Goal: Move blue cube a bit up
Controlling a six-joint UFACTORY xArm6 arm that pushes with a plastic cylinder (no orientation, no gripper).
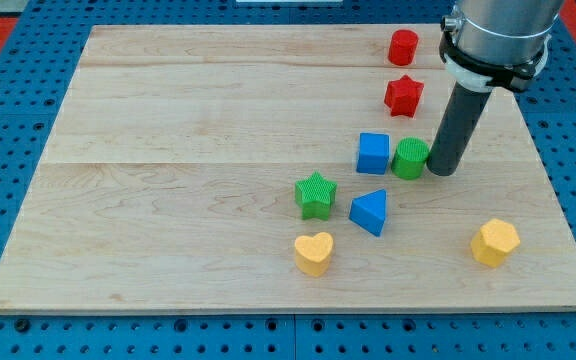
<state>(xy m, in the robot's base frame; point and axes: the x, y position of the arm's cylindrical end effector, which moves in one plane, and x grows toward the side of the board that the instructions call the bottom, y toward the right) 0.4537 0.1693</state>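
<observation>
My tip (441,170), a bare rod with no jaws, touches the green cylinder (409,158); advise repositioning below the blue cube (373,153), then pushing toward the view's top.

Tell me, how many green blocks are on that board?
2. A green cylinder sits right of the blue cube, beside my tip; a green star lies lower left. None seems hidden.
</observation>
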